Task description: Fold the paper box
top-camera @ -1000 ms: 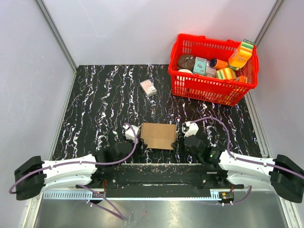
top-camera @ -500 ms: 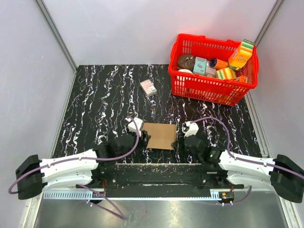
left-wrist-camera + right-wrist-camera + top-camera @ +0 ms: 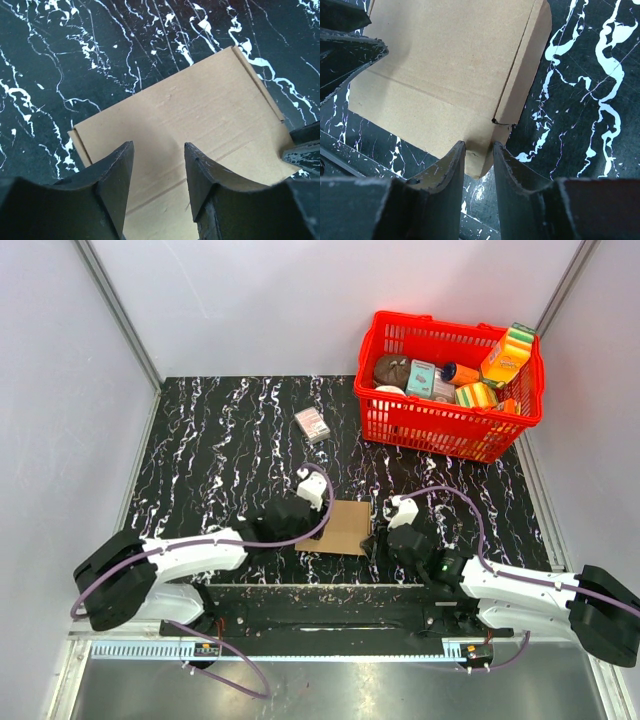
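The paper box is seen lying flat on the black marbled table, toward 6 o'clock from the table's middle and close to the near edge. In the overhead view its 9 o'clock part is covered by the left hand, which is reached in from that side. That hand's fingers are held moderately apart above the cardboard, with bare brown surface and a crease visible between them; nothing is gripped. The right hand is set at the box's 4 o'clock corner, its fingers drawn narrow, and the cardboard corner beside a notched flap is pinched between them. A small printed carton is found at about 11 o'clock from the box, well apart. A red basket filled with colourful packs is placed at 1 o'clock.
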Robot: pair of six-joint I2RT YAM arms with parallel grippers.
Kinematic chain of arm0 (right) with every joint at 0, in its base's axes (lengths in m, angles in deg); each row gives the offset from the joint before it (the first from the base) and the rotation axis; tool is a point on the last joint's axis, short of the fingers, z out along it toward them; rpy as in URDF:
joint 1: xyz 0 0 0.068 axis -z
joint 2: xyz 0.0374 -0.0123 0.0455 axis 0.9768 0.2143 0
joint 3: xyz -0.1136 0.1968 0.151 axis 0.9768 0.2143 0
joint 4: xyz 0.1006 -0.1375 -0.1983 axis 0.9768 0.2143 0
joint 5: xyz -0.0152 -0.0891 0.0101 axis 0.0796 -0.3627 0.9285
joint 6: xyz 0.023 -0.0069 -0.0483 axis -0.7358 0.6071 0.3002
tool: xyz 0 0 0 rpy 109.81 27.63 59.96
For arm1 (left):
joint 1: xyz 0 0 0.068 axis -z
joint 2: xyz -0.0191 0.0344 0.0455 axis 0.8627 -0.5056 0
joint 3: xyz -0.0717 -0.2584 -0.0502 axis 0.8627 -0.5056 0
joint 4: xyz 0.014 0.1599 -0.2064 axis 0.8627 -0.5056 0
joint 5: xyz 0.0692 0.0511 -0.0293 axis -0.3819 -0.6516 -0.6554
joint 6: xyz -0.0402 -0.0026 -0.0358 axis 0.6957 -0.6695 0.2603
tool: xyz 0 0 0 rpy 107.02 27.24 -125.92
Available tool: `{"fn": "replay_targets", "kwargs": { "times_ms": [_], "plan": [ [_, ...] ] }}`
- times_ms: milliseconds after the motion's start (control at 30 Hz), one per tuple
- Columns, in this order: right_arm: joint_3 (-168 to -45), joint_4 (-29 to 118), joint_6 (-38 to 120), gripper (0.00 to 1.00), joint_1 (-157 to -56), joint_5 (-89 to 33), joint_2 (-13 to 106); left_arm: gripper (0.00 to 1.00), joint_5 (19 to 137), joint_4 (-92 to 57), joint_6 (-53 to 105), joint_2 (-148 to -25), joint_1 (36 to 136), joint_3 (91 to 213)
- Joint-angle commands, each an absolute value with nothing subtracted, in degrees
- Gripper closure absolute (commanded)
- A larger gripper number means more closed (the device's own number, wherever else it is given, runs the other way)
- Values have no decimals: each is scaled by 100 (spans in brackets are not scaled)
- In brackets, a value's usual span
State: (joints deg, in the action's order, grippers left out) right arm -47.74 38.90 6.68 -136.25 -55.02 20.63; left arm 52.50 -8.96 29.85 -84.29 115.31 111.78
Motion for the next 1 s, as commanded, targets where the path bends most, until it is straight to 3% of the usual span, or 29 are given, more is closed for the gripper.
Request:
{"fn": "replay_targets", "kwargs": {
  "times_ms": [0, 967],
  "plan": [
    [-4813, 3686, 654, 65, -13660, -5653, 2058, 51, 5525, -380, 2825, -8637, 11447, 11532],
    [-5217, 3950, 548, 65, -13660, -5899, 2805, 52, 5868, -151, 2974, -9209, 11394, 11462]
  ]
}}
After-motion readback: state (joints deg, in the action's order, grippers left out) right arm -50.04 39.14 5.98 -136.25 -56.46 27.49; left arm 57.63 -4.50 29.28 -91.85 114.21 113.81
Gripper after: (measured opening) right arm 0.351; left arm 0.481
